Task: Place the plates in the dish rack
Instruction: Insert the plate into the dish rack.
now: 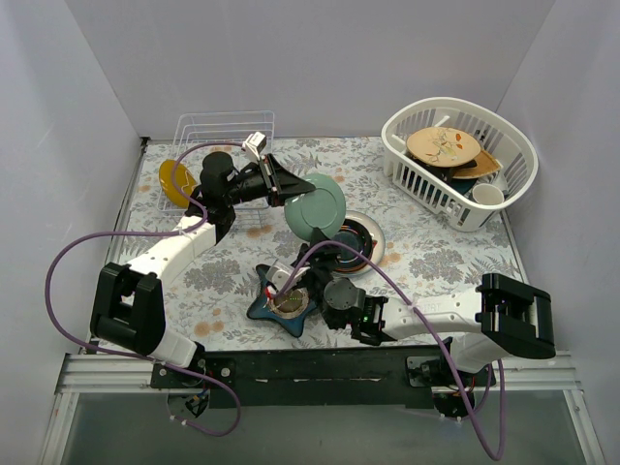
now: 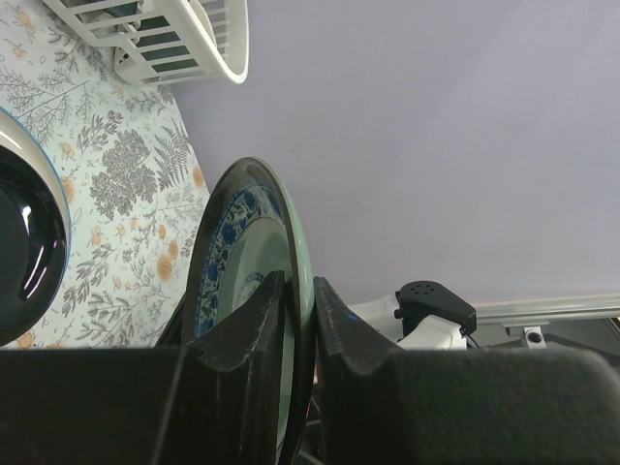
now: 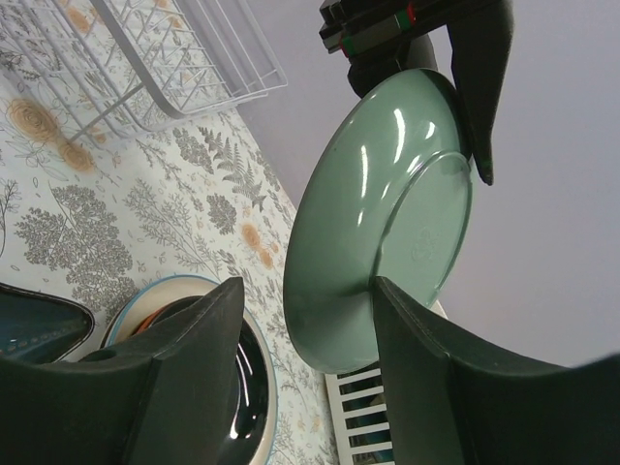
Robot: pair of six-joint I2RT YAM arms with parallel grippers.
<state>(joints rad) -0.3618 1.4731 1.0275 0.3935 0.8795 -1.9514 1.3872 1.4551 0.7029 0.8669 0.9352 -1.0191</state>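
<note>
The dish rack (image 1: 225, 131) stands at the far left corner of the tabletop (image 1: 426, 252). A yellow plate (image 1: 176, 182) is at the rack's left end, tilted. I cannot tell if it sits between the dividers.

Just to the right of the rack, the left end effector (image 1: 291, 184) is closed on the rim of a teal-green plate (image 1: 317, 205). In the left wrist view the two fingers (image 2: 257, 329) press on both faces of this plate (image 2: 247, 252), which has a blue pattern on its inner face. The plate is held on edge in the air, between the rack and the middle of the tabletop.

Under it and a little right, near the centre, lies a stack of plates (image 1: 360, 242) with a dark one on top and an orange-red rim below. The right end effector (image 1: 320, 254) is at the stack's near-left side. Its fingers (image 3: 203, 329) are spread apart and grip nothing.

A dark blue star-shaped dish (image 1: 283, 305) lies toward the near edge, beside the right arm's wrist.

The white basket (image 1: 513, 145) with other dishes is at the far right corner.
</note>
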